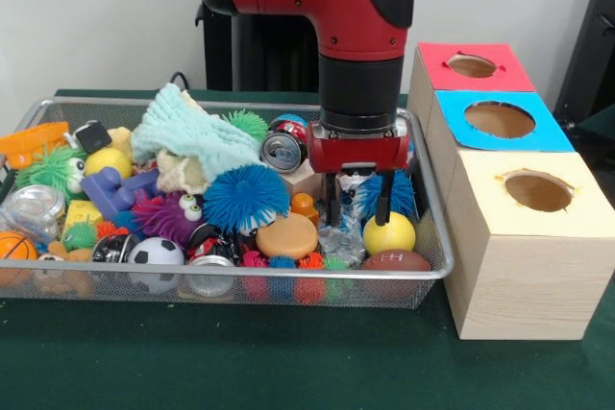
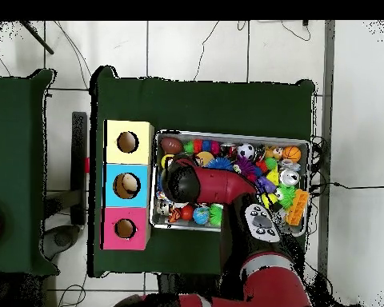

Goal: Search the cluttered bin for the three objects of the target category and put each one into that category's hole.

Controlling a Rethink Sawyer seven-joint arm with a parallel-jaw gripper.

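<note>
My gripper (image 1: 357,201) hangs open, low over the right end of the wire mesh bin (image 1: 434,201). Its fingers (image 1: 333,204) straddle a crinkled clear wrapper (image 1: 343,237), and nothing is held between them. A blue spiky ball (image 1: 396,194) lies just behind the finger on the right in the front view. A yellow ball (image 1: 388,233) and a brown toy football (image 1: 395,261) lie just in front. A soda can (image 1: 283,149) sits left of the gripper in the front view. In the overhead view the arm (image 2: 197,185) covers the gripper.
Three boxes with holes stand right of the bin: red (image 1: 471,66), blue (image 1: 500,120), yellow (image 1: 538,191). The bin also holds a teal cloth (image 1: 192,136), a big blue spiky ball (image 1: 245,197), an orange disc (image 1: 286,235), a soccer ball (image 1: 156,253) and several other toys.
</note>
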